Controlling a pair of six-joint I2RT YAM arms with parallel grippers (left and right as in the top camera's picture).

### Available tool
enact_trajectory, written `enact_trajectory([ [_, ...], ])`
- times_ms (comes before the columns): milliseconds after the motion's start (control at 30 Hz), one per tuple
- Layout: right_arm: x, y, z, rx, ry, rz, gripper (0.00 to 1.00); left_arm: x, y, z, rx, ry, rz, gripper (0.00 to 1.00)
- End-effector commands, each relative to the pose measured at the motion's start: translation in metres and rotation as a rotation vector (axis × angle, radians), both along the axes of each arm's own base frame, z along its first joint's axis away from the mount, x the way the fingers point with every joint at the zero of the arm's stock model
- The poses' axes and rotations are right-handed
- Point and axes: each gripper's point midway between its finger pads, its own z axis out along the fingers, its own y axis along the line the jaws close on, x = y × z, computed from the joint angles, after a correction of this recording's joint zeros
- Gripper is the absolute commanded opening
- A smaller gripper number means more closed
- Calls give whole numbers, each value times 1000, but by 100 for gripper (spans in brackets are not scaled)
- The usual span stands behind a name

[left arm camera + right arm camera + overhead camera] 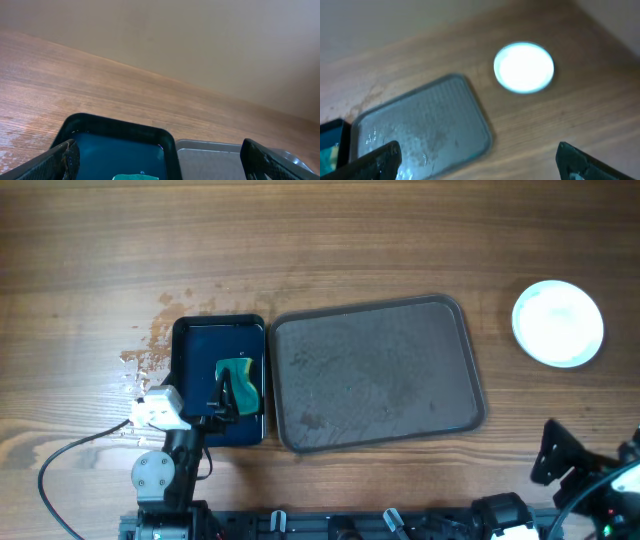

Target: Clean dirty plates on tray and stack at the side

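The large brown tray (470, 370) lies mid-table with nothing on it, only faint wet streaks; it also shows in the wrist views (215, 155) (420, 125). A round white plate (558, 323) (524, 67) rests on the table to the tray's right, plain white with no smears showing; whether others lie under it I cannot tell. No dirty plates are in view. My left gripper (222, 408) (162, 167) hangs open over the small black tray (195, 340) (120, 132), close to the sponge. My right gripper (560, 460) (480, 165) is open and empty near the front right edge.
A green sponge (240, 380) (137, 176) lies in the glossy black tray left of the brown tray. Water spots (145, 355) mark the wood left of the black tray. A cable (70, 450) loops at the front left.
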Motion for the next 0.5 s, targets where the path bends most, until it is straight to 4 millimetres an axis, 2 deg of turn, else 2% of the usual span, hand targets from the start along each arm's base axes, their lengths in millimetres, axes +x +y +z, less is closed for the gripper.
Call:
enact_trajectory([
  [0,26,-1,6,-163,-48,59,100,-1,-1,-1,-9,2,-8,100],
  [133,79,14,0,-171,-171,95,100,-1,-1,-1,-9,1,-8,100],
  [267,128,47,-26,-100,-311,205,100,-1,-1,-1,-9,1,-8,100],
  [367,150,68,-44,-55,-423,285,100,-1,-1,-1,-9,2,-8,100],
  [467,154,77,-58,-30,-514,333,100,-1,-1,-1,-9,2,-8,100],
])
